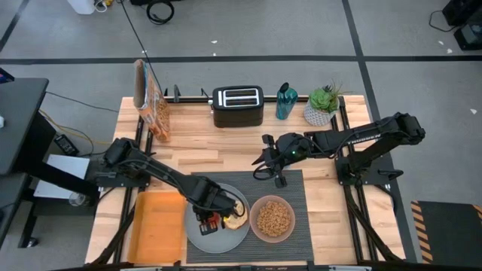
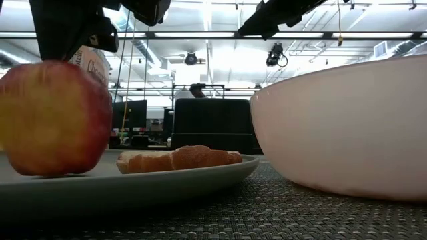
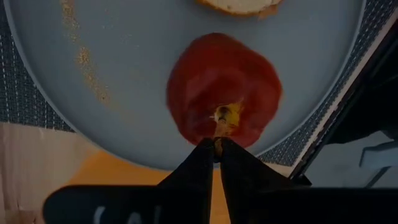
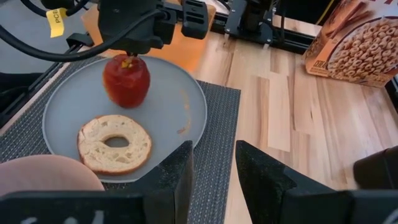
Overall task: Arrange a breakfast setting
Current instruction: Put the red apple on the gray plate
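Now your left gripper [image 3: 215, 144], jaws pinched on the red apple's [image 3: 224, 90] stem, near the pale grey round plate's [image 3: 124, 81] rim; right gripper [image 4: 213, 163], jaws apart, over bare wooden table [image 4: 292, 124].

A black toaster [image 1: 237, 105] stands at the far edge of the wooden table [image 1: 331, 218], with a teal bottle [image 1: 285, 101] just beside it and a small potted succulent [image 1: 322, 105] next to that. A cereal box [image 1: 151, 99] stands upright near the far left corner. An orange tray [image 1: 157, 226] lies at the near left of the table.
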You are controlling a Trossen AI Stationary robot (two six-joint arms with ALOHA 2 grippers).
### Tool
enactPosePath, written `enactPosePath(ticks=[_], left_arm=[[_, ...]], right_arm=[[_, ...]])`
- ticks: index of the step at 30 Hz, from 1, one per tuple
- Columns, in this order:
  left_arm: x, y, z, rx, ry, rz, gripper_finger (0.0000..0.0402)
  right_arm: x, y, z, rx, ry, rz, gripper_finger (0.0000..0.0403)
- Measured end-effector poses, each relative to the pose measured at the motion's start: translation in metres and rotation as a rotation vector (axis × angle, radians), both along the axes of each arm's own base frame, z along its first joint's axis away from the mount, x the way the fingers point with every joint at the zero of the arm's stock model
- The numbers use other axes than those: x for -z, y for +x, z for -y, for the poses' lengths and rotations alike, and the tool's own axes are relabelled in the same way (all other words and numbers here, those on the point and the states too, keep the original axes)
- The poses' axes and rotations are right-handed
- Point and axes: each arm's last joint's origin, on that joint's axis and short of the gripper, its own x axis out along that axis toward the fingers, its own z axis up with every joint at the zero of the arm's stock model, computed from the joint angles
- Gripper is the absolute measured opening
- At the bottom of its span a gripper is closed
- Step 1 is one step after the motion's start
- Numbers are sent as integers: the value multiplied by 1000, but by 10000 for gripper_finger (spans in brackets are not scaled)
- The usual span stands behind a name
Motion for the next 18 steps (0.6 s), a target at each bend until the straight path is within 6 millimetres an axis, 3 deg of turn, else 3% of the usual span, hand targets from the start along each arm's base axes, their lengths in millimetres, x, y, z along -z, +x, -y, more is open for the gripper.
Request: enactPosePath(ticks=[18], left_arm=[[0,1,-2,18,19,14,34]], right_arm=[[0,0,0,0,0,-1,128]])
